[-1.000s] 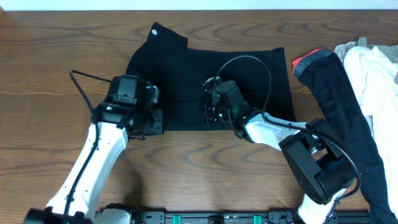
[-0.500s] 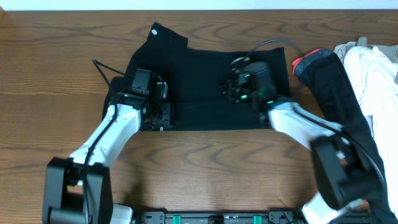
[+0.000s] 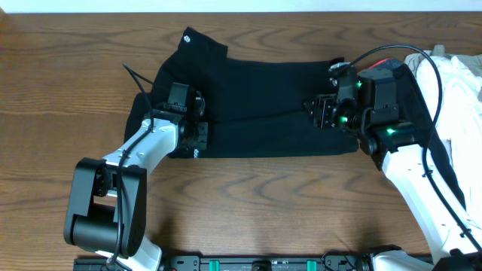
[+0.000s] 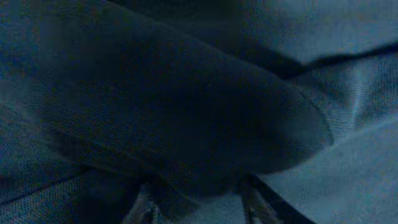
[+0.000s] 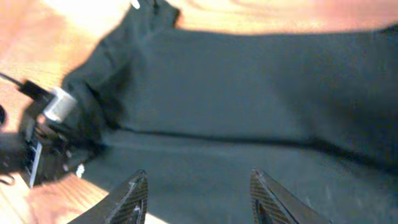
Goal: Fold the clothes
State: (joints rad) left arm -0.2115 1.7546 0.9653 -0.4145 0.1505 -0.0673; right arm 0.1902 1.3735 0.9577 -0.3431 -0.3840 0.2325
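Across the middle of the bench [image 3: 60,90], a T-shirt [image 3: 263,98], collar toward the far left. At its left edge, the left tool [image 3: 197,134]; over its right end, the right tool [image 3: 316,113]. Just right of it, a long garment [image 3: 423,98]; beyond that, a heap of garments [image 3: 459,83] at the bench's right edge.

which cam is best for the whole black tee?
Overhead: the plain black short-sleeved T-shirt has its whole outline in frame, small white neck logo included. Right wrist shows most of it, blurred and cropped. Left wrist shows only a dark close-up fold of fabric.
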